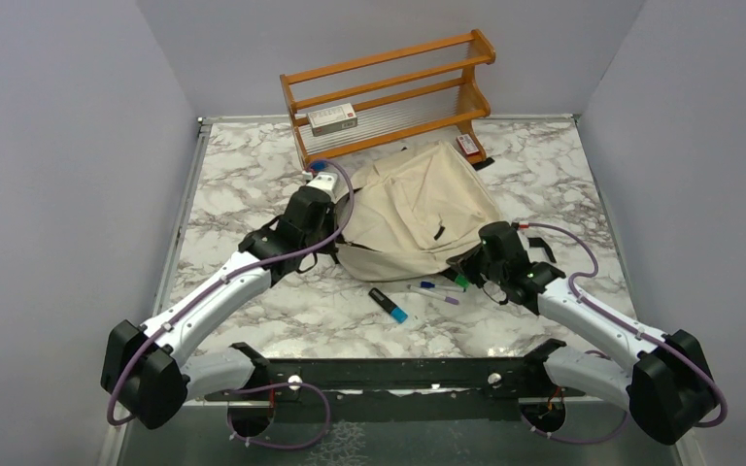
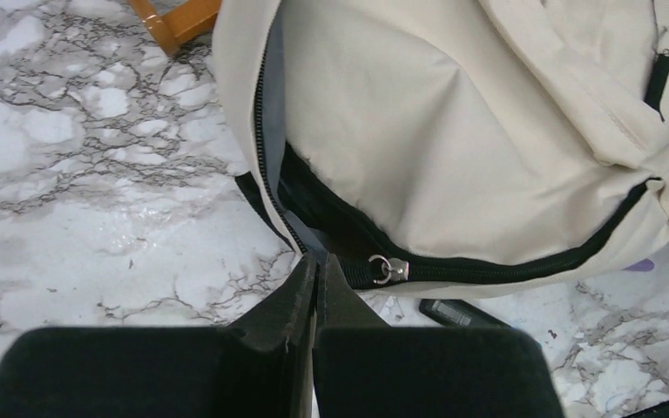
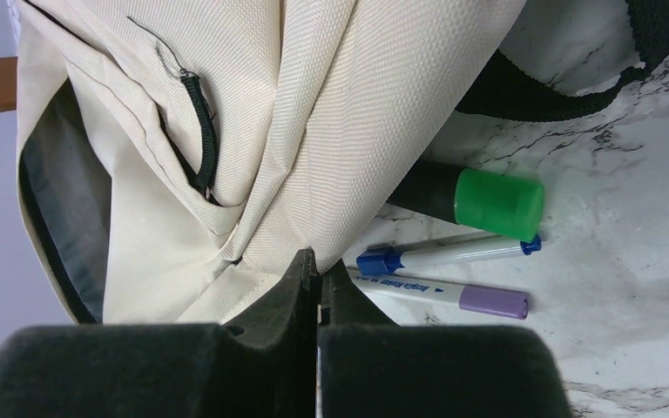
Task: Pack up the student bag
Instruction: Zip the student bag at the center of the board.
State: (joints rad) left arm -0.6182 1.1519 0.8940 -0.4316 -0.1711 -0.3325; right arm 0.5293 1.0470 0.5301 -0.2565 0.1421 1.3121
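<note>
Through the left wrist camera I saw the left pincer (image 2: 317, 266) clenched, its two tips pressed flat together right at the rim of the student bag (image 2: 453, 131), where the black zip line bends round the open mouth. The zip slider (image 2: 388, 268) sat just beside one tip. Whether any cloth was nipped between the tips I could not tell. The bag lay on the marble table (image 2: 70, 174), and a foot of the wooden rack (image 2: 179, 22) showed beyond it at the top edge.

Through the right wrist camera the right pincer (image 3: 318, 261) was clenched on a fold of the bag's cream cloth, with creases running up from the tips. Just beside the tips lay a purple-capped pen (image 3: 440, 292) and a blue-capped pen (image 3: 444, 252), side by side on the table. Next to those was a green-capped marker (image 3: 479, 202) whose dark barrel ran under the bag's edge. A black strap (image 3: 557, 91) curved over the table beyond the marker.

From the overhead camera the bag lay in the middle of the table, just in front of the rack. The left arm (image 1: 214, 296) reached its left edge and the right arm (image 1: 593, 320) its near right corner. A black marker with a teal cap (image 1: 387, 304) lay near the bag's near edge, apart from it. A small box (image 1: 332, 118) rested on the rack.
</note>
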